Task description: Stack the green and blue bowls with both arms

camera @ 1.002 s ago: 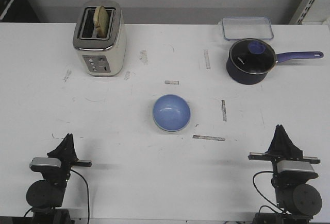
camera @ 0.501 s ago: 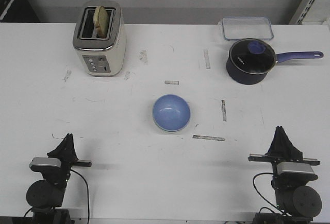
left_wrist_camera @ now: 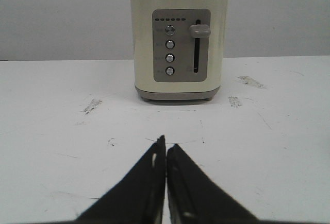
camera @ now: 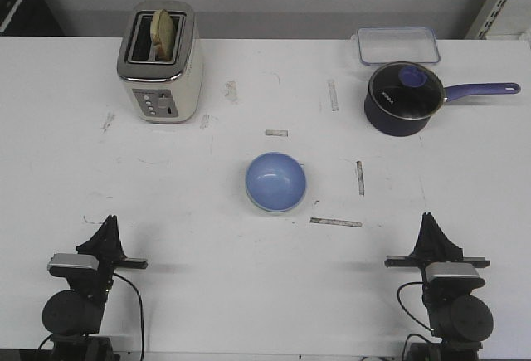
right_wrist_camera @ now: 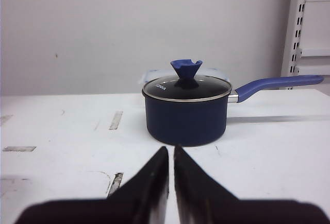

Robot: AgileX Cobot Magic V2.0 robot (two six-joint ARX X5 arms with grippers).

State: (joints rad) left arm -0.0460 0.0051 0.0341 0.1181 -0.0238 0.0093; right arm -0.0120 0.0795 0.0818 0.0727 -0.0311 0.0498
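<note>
The light blue bowl sits upright in the middle of the table, and a thin pale edge shows under its near rim. No separate green bowl shows in any view; whether that pale edge belongs to it I cannot tell. My left gripper rests shut by the near left table edge, empty, pointing at the toaster. My right gripper is shut and empty at the near right, pointing at the saucepan. In the wrist views the left gripper and right gripper hold nothing. Both are well short of the bowl.
A cream toaster with bread in it stands at the back left. A navy saucepan with a glass lid and long handle sits at the back right, a clear lidded container behind it. Tape marks dot the white table.
The right arm has shifted to the left and slightly nearer the table's front. The left arm and the bowl have not moved.
</note>
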